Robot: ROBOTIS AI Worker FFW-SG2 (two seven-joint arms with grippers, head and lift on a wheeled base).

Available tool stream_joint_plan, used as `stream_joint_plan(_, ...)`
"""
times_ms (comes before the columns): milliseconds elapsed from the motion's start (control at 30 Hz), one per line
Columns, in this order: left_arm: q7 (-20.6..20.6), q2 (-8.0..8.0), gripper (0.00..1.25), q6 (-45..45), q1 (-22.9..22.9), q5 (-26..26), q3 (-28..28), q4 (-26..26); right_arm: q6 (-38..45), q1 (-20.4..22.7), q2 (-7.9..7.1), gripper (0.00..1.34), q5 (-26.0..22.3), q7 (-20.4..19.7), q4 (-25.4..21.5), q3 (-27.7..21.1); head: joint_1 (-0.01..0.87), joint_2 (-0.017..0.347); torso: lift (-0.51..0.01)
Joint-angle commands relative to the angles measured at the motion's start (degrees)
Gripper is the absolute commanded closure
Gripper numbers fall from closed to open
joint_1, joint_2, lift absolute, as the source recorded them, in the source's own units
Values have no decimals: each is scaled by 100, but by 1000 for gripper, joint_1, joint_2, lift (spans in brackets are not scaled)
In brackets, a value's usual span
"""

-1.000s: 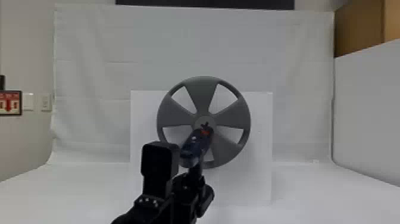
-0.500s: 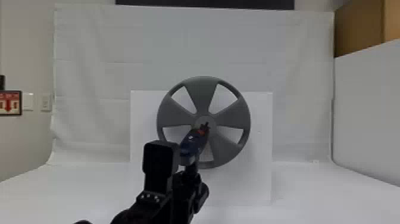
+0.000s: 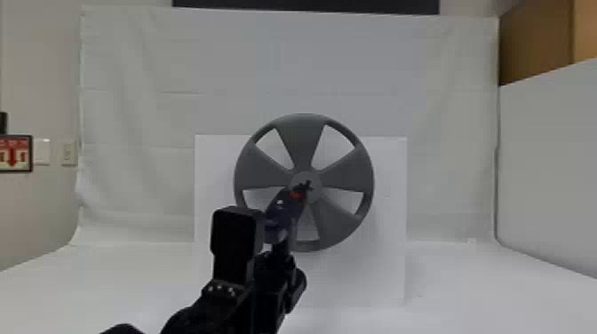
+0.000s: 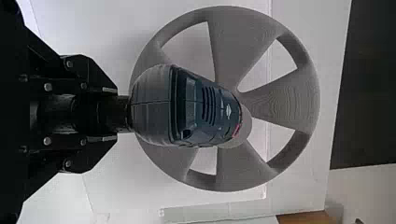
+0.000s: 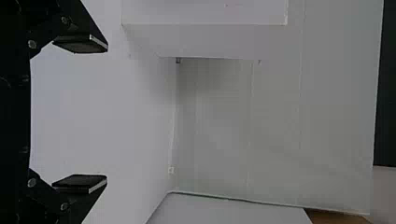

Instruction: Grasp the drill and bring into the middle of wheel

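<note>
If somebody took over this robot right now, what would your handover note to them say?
Left gripper: closed on the drill by its handle.
Right gripper: open, holding nothing.
Wheel: upright before the white board.
Done: the drill is grasped and raised, its front end lined up over the wheel's hub in the head view.
Left: probably a small final adjustment; whether the drill touches the hub, I can't tell.

Soft light, seemingly from above, leaves the creased white fabric backdrop (image 3: pixel 133 115) moderately bright; faint shadow edges the round grey spoked wheel (image 3: pixel 303 140).
</note>
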Motion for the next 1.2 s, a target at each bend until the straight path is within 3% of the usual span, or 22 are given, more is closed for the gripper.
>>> stream_joint_plan(0, 1, -1, 1219, -8, -5, -1, -1, 2, 0, 0, 0, 289, 0, -4, -1, -1, 0, 0, -406)
stream_joint_plan(1167, 1, -1, 1219, -17, -32, -10, -19, 2, 26, 0, -26, 289, 0, -4, -1, 17, 0, 0, -406)
